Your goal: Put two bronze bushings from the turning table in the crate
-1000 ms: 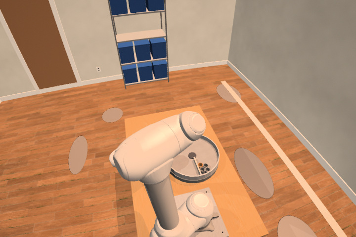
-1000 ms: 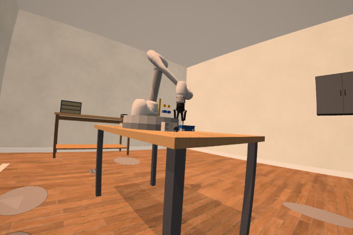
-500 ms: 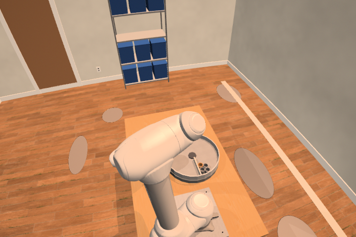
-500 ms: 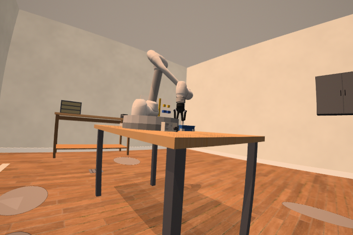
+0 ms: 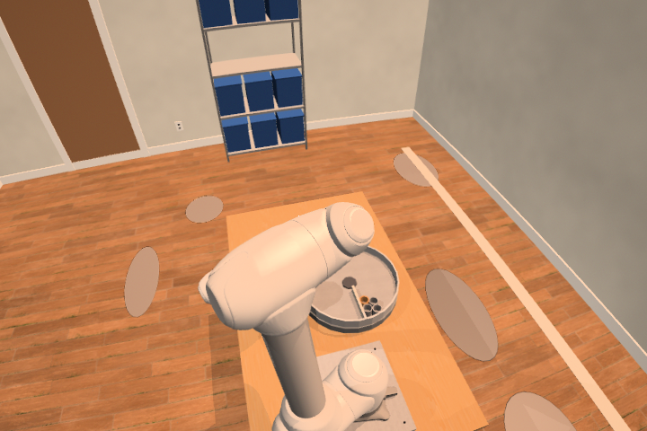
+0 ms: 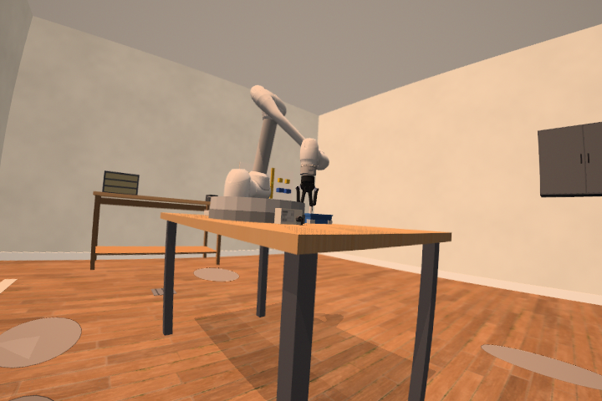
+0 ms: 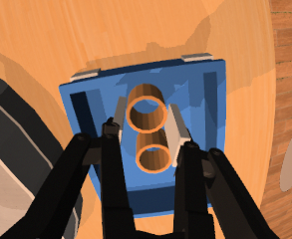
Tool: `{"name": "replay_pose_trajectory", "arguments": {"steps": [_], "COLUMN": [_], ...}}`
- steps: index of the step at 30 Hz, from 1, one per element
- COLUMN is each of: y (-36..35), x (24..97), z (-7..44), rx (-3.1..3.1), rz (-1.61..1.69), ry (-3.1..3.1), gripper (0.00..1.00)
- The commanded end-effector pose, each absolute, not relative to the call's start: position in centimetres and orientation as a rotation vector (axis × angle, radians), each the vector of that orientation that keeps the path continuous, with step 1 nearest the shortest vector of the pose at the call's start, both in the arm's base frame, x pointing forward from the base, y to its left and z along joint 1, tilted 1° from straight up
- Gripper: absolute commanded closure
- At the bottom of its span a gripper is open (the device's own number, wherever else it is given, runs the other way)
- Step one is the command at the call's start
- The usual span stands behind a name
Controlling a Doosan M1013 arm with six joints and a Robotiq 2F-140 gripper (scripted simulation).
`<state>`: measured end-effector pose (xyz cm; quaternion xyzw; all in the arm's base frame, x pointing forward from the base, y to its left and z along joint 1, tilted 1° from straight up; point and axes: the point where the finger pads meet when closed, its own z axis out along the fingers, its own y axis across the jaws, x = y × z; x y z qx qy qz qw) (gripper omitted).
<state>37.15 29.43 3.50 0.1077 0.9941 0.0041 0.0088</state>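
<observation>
The blue crate [image 7: 185,80] [image 6: 319,217] stands beside the turning table [image 5: 375,271] [image 6: 245,208] [image 7: 21,107]. In the wrist view one bronze bushing [image 7: 146,91] stands upright in the crate between my finger pads; a second bronze bushing [image 7: 153,161] stands close beside it, nearer the bottom of the view. My gripper [image 7: 146,112] [image 6: 308,203] is open a little, its pads just clear of the first bushing's sides. On the turning table are one bronze bushing [image 5: 364,299] and three dark grey bushings [image 5: 374,301], next to a pale divider. The arm hides the crate in the top view.
The turning table has a raised rim. A small pale box [image 6: 285,215] stands on the wooden table [image 6: 359,229] near the crate. The crate's walls rise around both bushings and my fingertips. A second table [image 6: 150,198] and a blue-bin shelf [image 5: 258,65] stand farther off.
</observation>
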Motion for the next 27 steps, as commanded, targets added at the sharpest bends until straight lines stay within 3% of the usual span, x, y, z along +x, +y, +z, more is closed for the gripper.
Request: {"name": "replay_pose_trajectory", "arguments": {"steps": [1, 20, 27], "y": [29.4, 29.4, 29.4], "x": [37.1, 37.0, 37.0], "z": [3.7, 10.3, 10.3], "rx": [0.337, 0.337, 0.337], "rz": [0.013, 0.013, 0.013], "ry": [3.106, 3.106, 3.106], "gripper": [0.72, 0.72, 0.72]}}
